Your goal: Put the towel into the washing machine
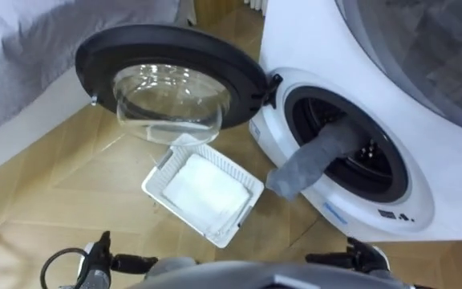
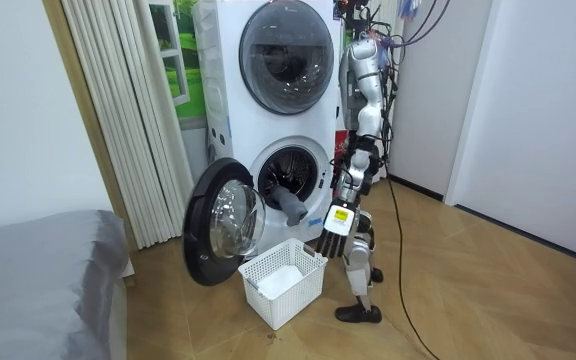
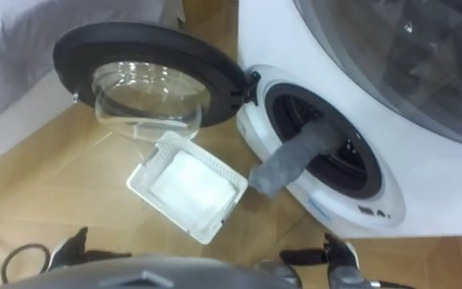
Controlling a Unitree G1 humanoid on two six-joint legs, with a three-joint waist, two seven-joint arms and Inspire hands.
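Note:
A grey towel (image 1: 311, 160) hangs half out of the lower washing machine's round opening (image 1: 397, 178), one end inside the drum, the other drooping over the front rim toward the floor. The machine's door (image 1: 171, 76) stands swung wide open to the left. In the room view I stand close beside the machine (image 2: 230, 130), facing the towel (image 2: 290, 203). My left hand (image 2: 334, 233) hangs at my side with straight fingers, holding nothing and apart from the towel.
A white slatted basket (image 1: 233, 168) with a white cloth (image 1: 203, 193) in it sits on the wooden floor just below the open door. A second machine (image 2: 286, 45) is stacked above. A grey bed (image 2: 38, 270) and a curtain (image 2: 118, 110) stand on the room view's left.

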